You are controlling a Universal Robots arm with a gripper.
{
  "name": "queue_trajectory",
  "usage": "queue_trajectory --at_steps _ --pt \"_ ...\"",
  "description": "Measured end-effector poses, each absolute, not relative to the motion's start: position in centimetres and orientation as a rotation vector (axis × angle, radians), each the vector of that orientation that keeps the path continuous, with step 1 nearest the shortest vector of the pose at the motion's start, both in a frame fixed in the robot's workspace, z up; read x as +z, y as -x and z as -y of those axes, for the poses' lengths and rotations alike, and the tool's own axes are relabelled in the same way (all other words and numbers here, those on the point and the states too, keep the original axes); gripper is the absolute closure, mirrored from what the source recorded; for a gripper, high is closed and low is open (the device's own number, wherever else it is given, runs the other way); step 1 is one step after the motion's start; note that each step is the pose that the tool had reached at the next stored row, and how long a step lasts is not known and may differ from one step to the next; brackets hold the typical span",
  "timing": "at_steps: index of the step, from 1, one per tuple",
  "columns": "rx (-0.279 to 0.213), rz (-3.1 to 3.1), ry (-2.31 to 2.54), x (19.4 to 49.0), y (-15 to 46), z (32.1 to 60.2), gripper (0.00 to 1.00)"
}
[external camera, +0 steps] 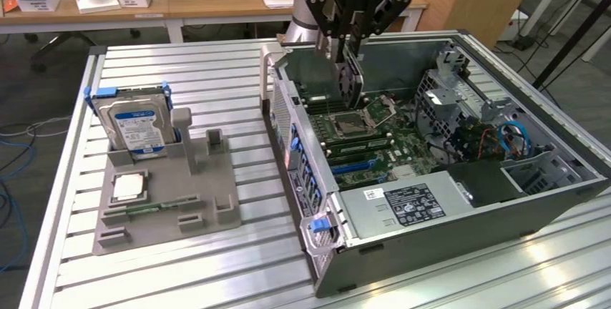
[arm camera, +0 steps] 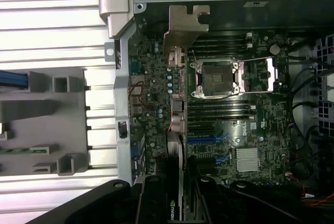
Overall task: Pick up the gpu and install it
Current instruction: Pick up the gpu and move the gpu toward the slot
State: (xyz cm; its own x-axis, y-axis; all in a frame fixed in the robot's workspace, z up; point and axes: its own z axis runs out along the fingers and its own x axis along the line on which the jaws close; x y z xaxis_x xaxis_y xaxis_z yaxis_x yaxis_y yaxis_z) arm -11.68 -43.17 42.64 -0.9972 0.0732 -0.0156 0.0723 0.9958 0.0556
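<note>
While your gripper [external camera: 344, 55] hangs over the open computer case [external camera: 534, 202], its two black fingers [arm camera: 151, 203] are pinched on the gpu [external camera: 350, 84], one on each flat face. You are holding the card upright on its edge. It is a thin, flat black rectangle, and the exterior view shows it as a dark slab dropping from the fingers into the case. It sits above the green motherboard [external camera: 373, 144], just beside the square, metal-framed processor socket [external camera: 348, 119], near the case wall at the exterior view's left. You cannot tell whether its lower edge touches a slot. In the wrist view the gpu appears edge-on as a narrow strip ending in its bracket [arm camera: 185, 25], a dull silver metal tab with a notched, bent end. The case is a dark grey steel box lying on its side with the lid off, and a silver labelled power supply [external camera: 406, 205] sits at its near end. On the ribbed aluminium table [external camera: 191, 73], well apart from the case, a matte grey moulded holder [external camera: 205, 180] carries a hard drive [external camera: 137, 129] standing upright, silver with a blue label.
</note>
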Motion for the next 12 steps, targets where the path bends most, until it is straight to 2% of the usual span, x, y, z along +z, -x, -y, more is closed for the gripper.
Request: queue_trajectory --at_steps 12 --pt "0.086 -3.121 -0.114 42.64 10.95 43.17 0.74"
